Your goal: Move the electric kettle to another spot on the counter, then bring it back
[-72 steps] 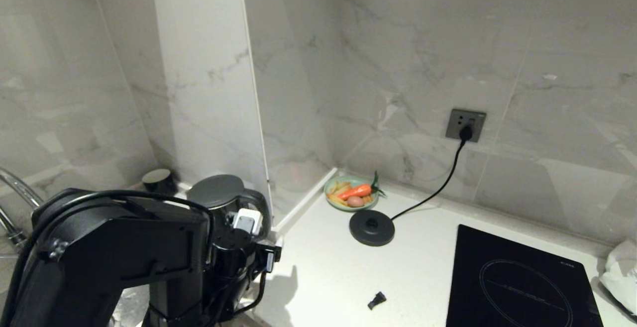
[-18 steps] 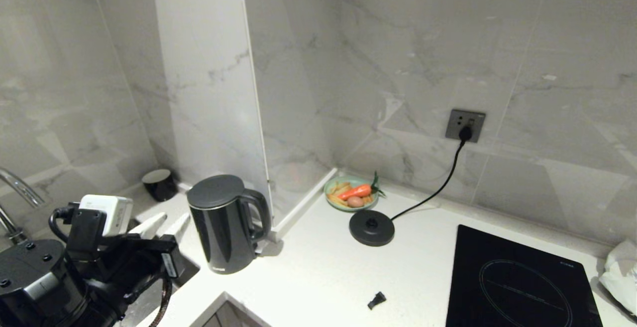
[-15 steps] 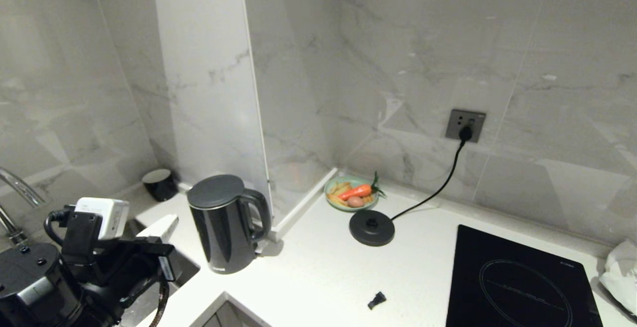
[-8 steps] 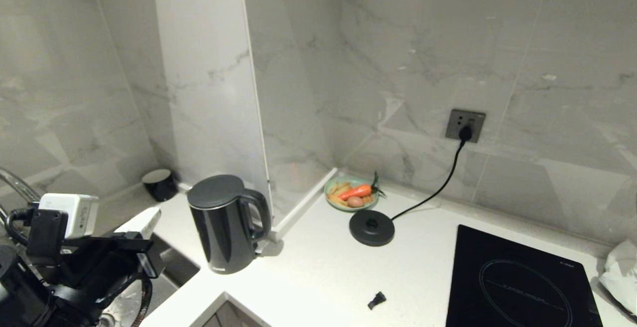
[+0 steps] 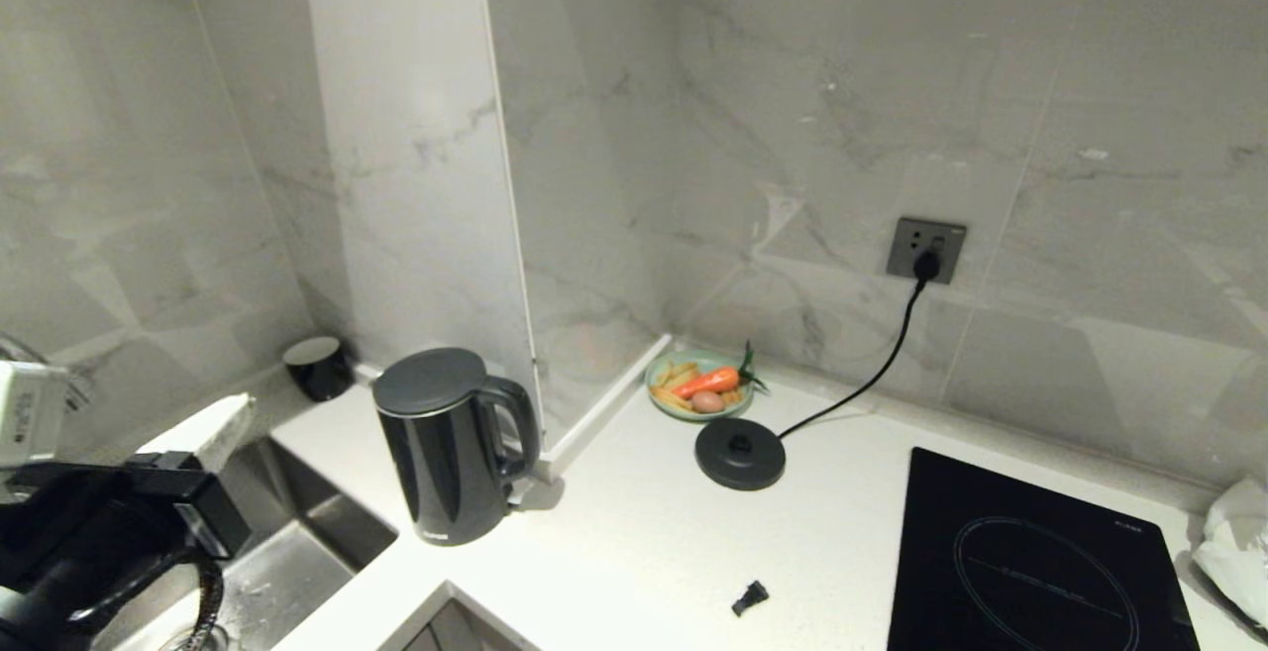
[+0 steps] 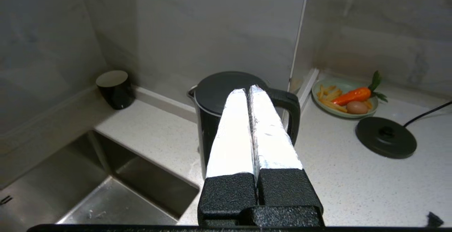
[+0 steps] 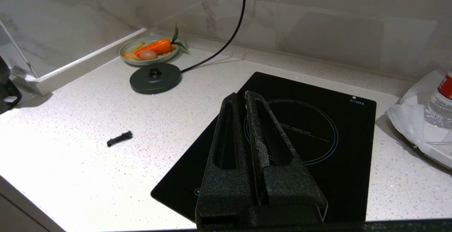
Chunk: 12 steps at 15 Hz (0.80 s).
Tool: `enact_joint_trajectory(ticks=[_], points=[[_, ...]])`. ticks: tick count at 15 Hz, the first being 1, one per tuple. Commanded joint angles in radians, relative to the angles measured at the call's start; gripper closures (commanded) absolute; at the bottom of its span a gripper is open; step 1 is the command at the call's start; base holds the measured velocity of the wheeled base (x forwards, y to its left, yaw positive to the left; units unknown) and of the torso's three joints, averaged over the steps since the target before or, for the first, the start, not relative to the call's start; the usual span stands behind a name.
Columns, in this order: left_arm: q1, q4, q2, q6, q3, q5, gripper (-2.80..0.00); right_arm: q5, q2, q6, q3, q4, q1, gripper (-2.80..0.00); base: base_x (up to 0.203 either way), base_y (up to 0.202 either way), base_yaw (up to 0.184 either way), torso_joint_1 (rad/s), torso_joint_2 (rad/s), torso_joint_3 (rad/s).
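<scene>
The electric kettle (image 5: pixel 446 453), tall and glossy black with a flat lid and loop handle, stands upright on the white counter (image 5: pixel 644 532) beside the sink corner, off its base. My left gripper (image 5: pixel 238 403) hangs over the sink to the kettle's left, well apart from it. In the left wrist view its white fingers are pressed together, so the gripper (image 6: pixel 247 90) is shut and empty, pointing at the kettle lid (image 6: pixel 219 87). My right gripper (image 7: pixel 240 96) is shut and empty above the hob; it is outside the head view.
The round black base disc (image 5: pixel 740 453) lies right of the kettle, corded to a wall socket (image 5: pixel 926 248). Behind it sits a plate with a carrot (image 5: pixel 698 385). Also here: black hob (image 5: pixel 1030 562), steel sink (image 5: pixel 287 542), small black cup (image 5: pixel 317 366), tiny black piece (image 5: pixel 750 597), plastic bag (image 5: pixel 1233 542).
My left arm has drawn back to the left and up, away from the kettle and over the sink. The kettle has stayed where it stood.
</scene>
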Motion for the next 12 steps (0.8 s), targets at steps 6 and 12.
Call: enact_joint_trajectory(ticks=[6,12], points=[[0.01,0.689,-0.456,-0.007,-0.248,-0.025,0.0,0.0,0.0,0.0,0.0,0.0,0.0,0.0,0.0,0.0,0.0,0.0,0.0,0.0],[0.111,1.134,-0.694,-0.002,-0.493,-0.047,0.0,0.0,0.0,0.0,0.0,0.0,0.0,0.0,0.0,0.0,0.0,0.0,0.0,0.0]])
